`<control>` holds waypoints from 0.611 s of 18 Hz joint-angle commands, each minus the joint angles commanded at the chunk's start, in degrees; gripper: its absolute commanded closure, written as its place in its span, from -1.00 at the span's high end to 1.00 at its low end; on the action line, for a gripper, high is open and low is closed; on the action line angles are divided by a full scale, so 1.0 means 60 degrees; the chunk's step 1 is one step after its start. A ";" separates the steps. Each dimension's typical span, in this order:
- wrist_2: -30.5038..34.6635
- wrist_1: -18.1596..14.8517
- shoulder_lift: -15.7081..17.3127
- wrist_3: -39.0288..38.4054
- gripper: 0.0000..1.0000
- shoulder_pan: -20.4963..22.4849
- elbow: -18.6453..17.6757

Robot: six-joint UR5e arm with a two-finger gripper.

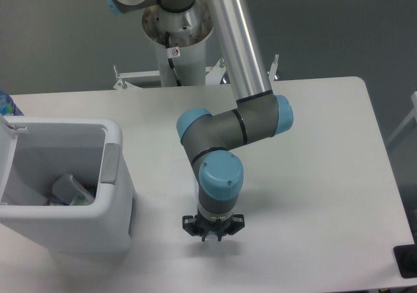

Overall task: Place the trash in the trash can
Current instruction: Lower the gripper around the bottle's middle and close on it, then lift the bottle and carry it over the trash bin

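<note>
White plastic dominates the near-left corner: the trash can (116, 195), a boxy bin with rounded corners, stands on the pale surface (313, 176) with its mouth facing up and a grey latch tab (111, 163) on the wall that faces the arm. Down inside the trash can, toward its bottom, lies a crumpled white packet (71, 190) with a hint of green along its edge, and beside it something dark that is too small to name. No bottle can be made out from this angle; the bin's walls hide much of its floor.

To the right of the trash can, well apart from it, the UR5e arm (238, 58) folds down from its silver upper tube through a grey elbow with blue caps, and the wrist points straight at the surface. The claw (212, 231) sits low, just above or right at the surface, a little nearer the camera than the trash can's latch tab. Its dark fingers (203, 236) stand close together beneath the wrist, and from this overhead look I cannot tell whether they are closed on anything; the blue wrist cap covers most of the space between them. A small pale object is visible between the fingers.

Behind the trash can, at the far left edge of the surface, a sliver of something blue (6, 104) peeks into view. The arm's round base (177, 26) stands beyond the surface, behind the trash can and to its right.
</note>
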 joint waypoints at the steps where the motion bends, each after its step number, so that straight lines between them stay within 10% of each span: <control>1: -0.0029 0.0000 0.0088 0.0073 -0.51 0.0015 0.0015; 11: -0.1448 0.0630 0.1158 0.0279 -0.50 0.0380 0.1769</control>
